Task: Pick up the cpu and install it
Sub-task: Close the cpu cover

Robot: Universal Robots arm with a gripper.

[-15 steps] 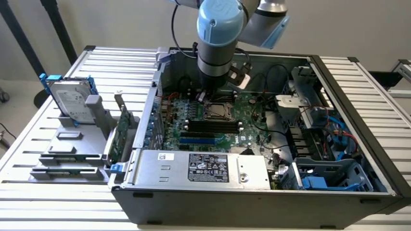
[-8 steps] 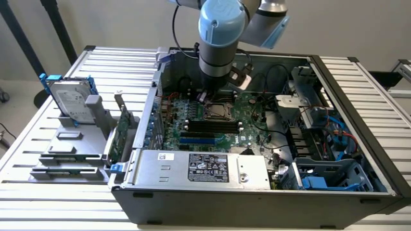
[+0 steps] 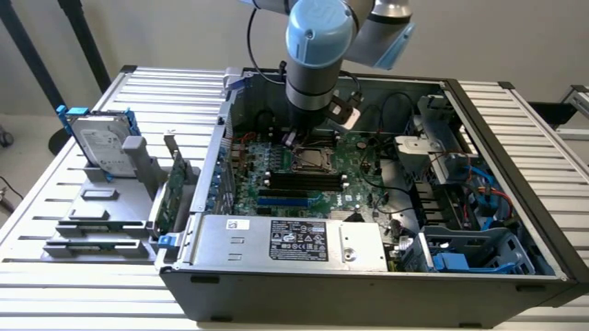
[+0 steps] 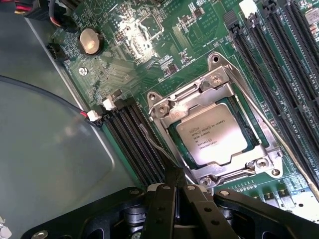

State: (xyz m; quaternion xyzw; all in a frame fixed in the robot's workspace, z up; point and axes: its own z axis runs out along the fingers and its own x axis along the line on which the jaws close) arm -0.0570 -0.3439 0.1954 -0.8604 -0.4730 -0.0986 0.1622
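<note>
1. At the exterior view's left, a grey rack [image 3: 101, 224] on the slatted desk [image 3: 55, 172] holds a silver hard drive [image 3: 96, 145] in blue brackets, with a green expansion card [image 3: 173, 193] upright at about 3 o'clock from it.
2. In the middle, the open computer case [image 3: 368, 289] lies on its side, the green motherboard [image 3: 363, 155] facing up.
3. On the motherboard, the cpu [image 4: 215, 134] sits flat in its socket, framed by the silver retention bracket [image 4: 214, 69]; its printed metal top is bare.
4. Above the socket, the gripper [image 4: 175, 191] hangs from the arm [image 3: 318, 41], its black fingers [image 4: 164, 209] pressed together and holding nothing.
5. In the wrist view the fingertips lie just beside the bracket's edge, at about 7 o'clock from the cpu; whether they touch it I cannot tell.
6. At the exterior view's right, blue drive-bay parts [image 3: 460, 262] fill the case's corner.
</note>
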